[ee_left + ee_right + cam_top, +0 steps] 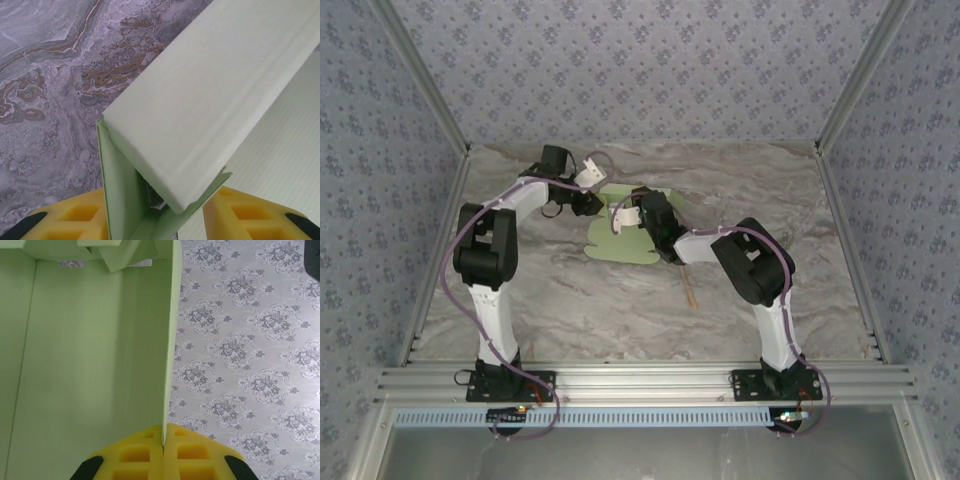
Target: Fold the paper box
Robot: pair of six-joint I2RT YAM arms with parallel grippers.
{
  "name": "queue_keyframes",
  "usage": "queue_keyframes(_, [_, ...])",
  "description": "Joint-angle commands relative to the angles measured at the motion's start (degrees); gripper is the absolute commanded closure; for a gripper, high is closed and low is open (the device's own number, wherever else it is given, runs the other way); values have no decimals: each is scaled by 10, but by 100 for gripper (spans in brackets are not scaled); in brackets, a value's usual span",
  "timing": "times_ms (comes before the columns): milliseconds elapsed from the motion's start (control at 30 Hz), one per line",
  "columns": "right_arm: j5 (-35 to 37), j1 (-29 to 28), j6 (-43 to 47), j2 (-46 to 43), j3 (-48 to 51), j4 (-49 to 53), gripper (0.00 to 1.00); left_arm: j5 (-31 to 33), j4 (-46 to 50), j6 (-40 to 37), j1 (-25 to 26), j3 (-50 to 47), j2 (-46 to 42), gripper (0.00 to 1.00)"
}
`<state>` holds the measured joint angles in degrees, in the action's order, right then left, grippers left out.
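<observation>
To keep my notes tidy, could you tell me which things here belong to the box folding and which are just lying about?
Job in hand: paper box; right gripper, clamped on its wall; left gripper, at a folded flap.
Lying about: thin wooden stick on the marble table.

One box (620,245). One stick (690,291). Two arms: left arm (485,250), right arm (760,265). Two grippers: left gripper (160,217), right gripper (163,452). One table (570,310).
</observation>
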<state>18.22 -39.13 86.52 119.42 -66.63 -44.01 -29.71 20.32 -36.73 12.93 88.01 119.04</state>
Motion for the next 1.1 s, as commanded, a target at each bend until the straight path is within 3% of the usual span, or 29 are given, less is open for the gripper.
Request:
queue_keyframes(0, [-27, -7, 0, 4, 10, 30, 100, 18, -31, 14, 7, -11, -6, 61])
queue_keyframes(400, [-54, -7, -75, -33, -11, 132, 100, 77, -105, 38, 29, -49, -27, 66])
queue_keyframes(867, [-55, -4, -91, -35, -34, 156, 100, 96, -75, 83, 38, -7, -8, 62])
queue_keyframes(1067, [-65, -1, -97, -40, -37, 175, 100, 103, -69, 99, 31, 5, -2, 67])
